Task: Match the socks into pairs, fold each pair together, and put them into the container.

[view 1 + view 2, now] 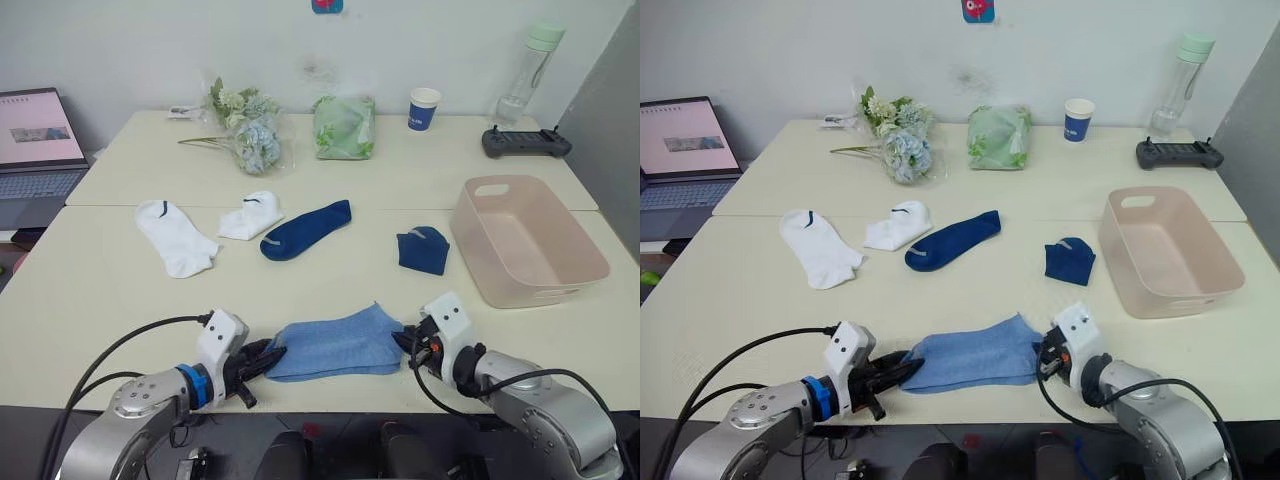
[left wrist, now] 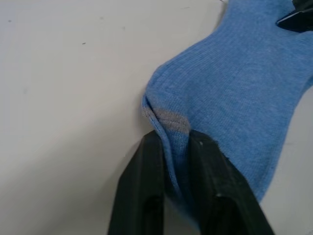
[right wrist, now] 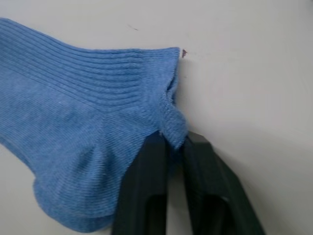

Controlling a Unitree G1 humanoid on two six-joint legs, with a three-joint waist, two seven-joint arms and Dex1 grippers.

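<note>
The light blue socks (image 1: 335, 343) lie stacked flat near the table's front edge. My left gripper (image 1: 268, 358) is shut on their left end (image 2: 171, 128), and my right gripper (image 1: 405, 341) is shut on their right cuff end (image 3: 172, 122). Further back lie two white socks (image 1: 175, 237) (image 1: 250, 214), a stretched-out navy sock (image 1: 306, 229) and a folded navy sock (image 1: 424, 249). The pale pink container (image 1: 523, 240) stands empty at the right.
At the back stand a flower bunch (image 1: 245, 130), a green packet (image 1: 344, 127), a blue-and-white paper cup (image 1: 423, 108), a bottle (image 1: 528, 72) and a black controller (image 1: 526, 142). A laptop (image 1: 36, 150) sits at the far left.
</note>
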